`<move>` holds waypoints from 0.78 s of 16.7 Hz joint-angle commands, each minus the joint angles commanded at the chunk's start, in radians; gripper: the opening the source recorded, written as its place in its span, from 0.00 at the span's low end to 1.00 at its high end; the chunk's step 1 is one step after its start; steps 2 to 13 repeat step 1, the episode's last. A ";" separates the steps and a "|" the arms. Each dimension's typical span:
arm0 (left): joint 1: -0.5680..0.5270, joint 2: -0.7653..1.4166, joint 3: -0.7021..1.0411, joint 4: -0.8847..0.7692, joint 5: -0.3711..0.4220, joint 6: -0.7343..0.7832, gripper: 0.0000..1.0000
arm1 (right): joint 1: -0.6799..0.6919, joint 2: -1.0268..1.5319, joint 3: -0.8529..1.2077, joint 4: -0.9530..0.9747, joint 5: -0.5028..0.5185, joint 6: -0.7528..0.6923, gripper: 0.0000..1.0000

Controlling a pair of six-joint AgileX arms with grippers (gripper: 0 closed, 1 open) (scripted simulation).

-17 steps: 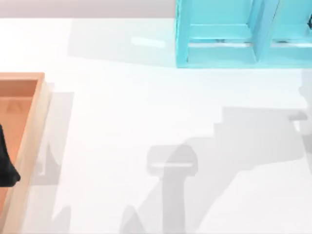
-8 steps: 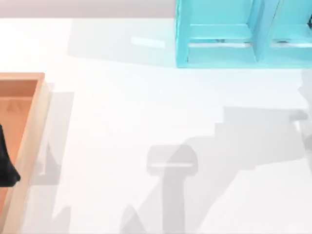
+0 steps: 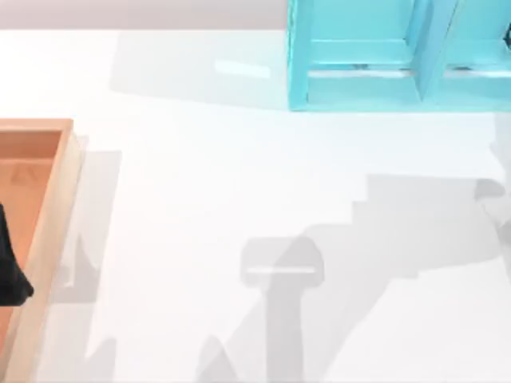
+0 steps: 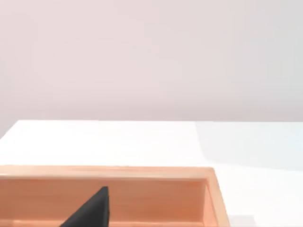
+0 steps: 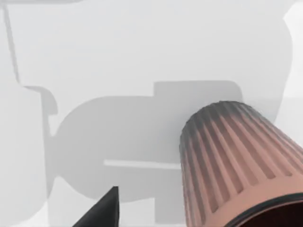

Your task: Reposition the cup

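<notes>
The cup [image 5: 236, 161] is a reddish-brown ribbed tumbler that looms close in the right wrist view. Its dark rim is nearest the camera and its narrower end rests toward the white table [image 5: 118, 56]. A black part of my right gripper [image 5: 102, 210] shows beside the cup, apart from it. Whether the cup is gripped cannot be told. My left gripper [image 3: 9, 271] is a dark shape over the wooden tray [image 3: 56, 199] at the table's left edge, and it also shows above the tray's inside [image 4: 92, 210].
A turquoise shelf unit [image 3: 359, 56] stands at the back right of the table. The wooden tray's rim [image 4: 142, 171] runs along the left side. Grey arm shadows [image 3: 279, 271] lie across the middle and right of the white tabletop.
The shadow at the table's right edge has shifted slightly. The left arm and the tray have stayed put.
</notes>
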 joint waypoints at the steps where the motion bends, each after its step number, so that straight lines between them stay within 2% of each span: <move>1: 0.000 0.000 0.000 0.000 0.000 0.000 1.00 | 0.000 0.000 0.000 0.000 0.000 0.000 1.00; 13: 0.000 0.000 0.000 0.000 0.000 0.000 1.00 | 0.000 0.000 0.000 0.000 0.000 0.000 1.00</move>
